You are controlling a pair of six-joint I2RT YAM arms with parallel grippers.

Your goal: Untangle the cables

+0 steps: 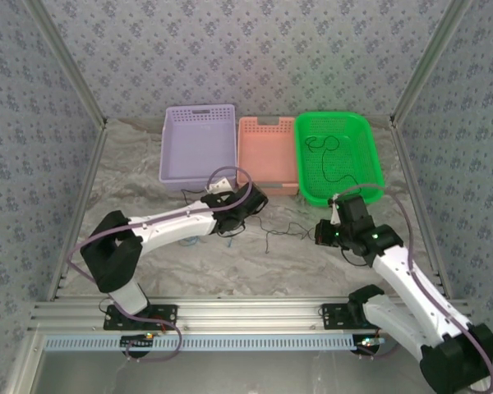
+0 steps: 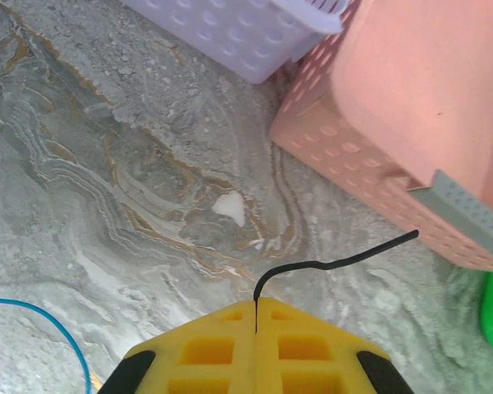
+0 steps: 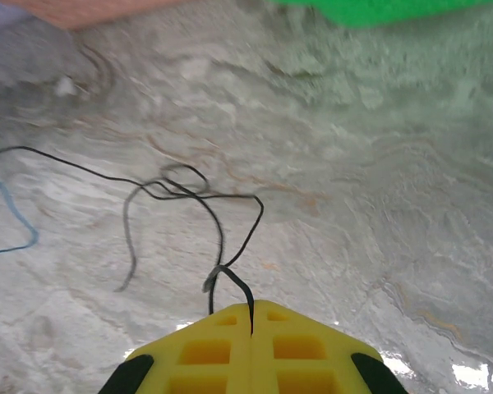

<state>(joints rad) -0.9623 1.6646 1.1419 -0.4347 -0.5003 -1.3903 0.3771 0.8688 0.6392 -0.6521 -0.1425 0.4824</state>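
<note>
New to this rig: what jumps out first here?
A purple basket, a pink basket and a green basket stand in a row at the back, a loose black cable lying in the green one. Nearer, the left gripper is shut on a black strand and the right gripper on a looping black cable.

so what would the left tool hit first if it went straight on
Probably the near wall of the pink basket, past a stretch of table; the left tool is shut on a black cable. Depth is unclear.
</note>
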